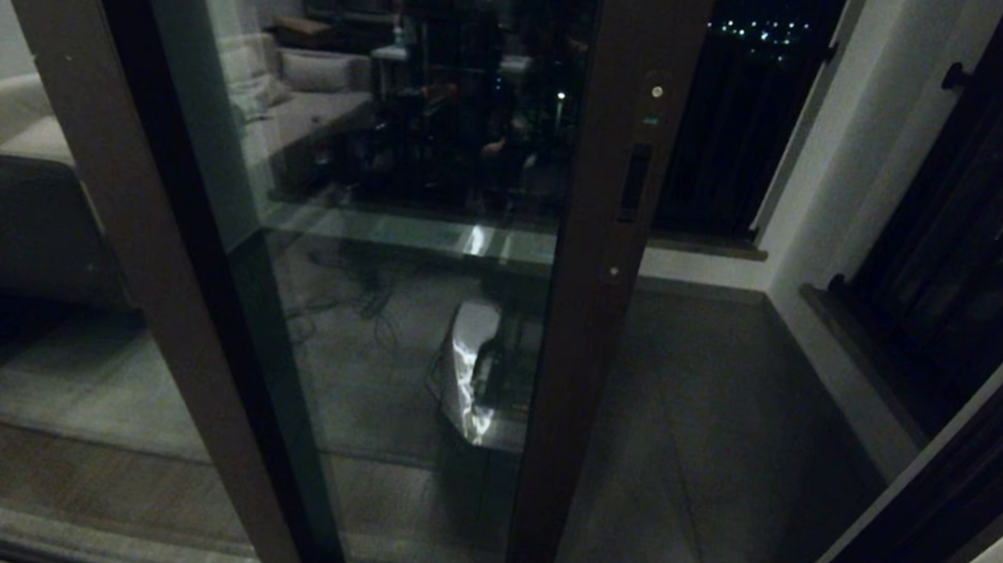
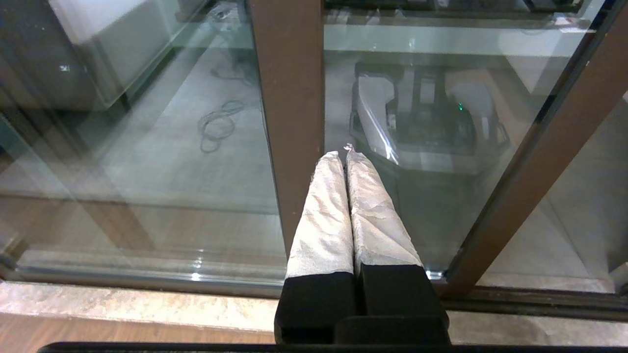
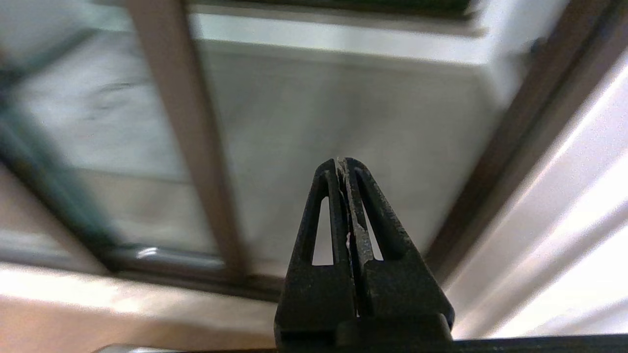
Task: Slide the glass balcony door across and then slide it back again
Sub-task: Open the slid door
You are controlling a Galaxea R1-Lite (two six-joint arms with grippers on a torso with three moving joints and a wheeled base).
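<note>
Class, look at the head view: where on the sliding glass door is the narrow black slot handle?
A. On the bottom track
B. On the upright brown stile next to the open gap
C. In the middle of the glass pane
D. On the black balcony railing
B: the slot handle is recessed into the brown stile of the glass balcony door, with small screws above and below it.

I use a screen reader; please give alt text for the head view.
A glass balcony door stands partly open, its brown stile bearing a black slot handle. Right of it, the dark balcony floor shows; neither arm is visible.
</note>
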